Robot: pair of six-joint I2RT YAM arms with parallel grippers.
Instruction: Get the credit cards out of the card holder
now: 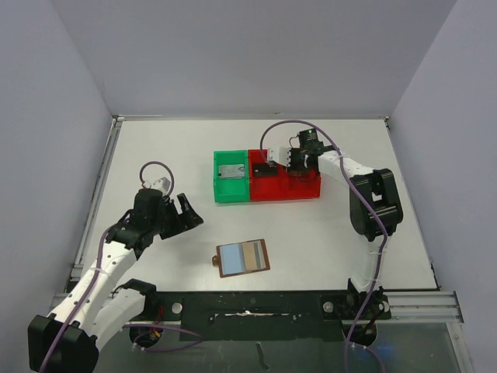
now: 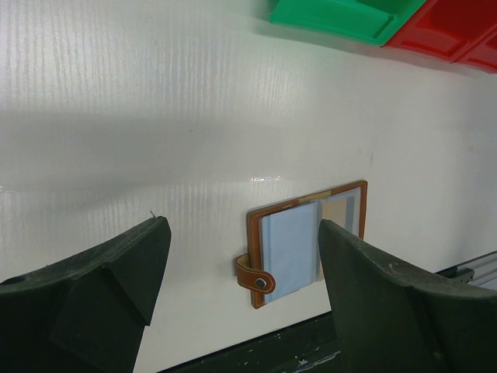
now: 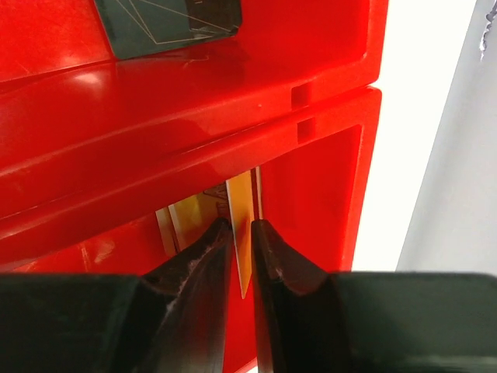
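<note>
At the red bin [image 3: 326, 194], the card [image 3: 241, 203] pinched by the right jaws should be released low; left jaws are spread.

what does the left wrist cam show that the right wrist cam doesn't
Left wrist only: the card holder lying open on the table, the green bin at the top edge, and the open left gripper.
Right wrist only: the right gripper shut on a gold-yellow card, held edge-on in one compartment of the red bin, and a dark card in the neighbouring compartment.
Both: the red bin.
</note>
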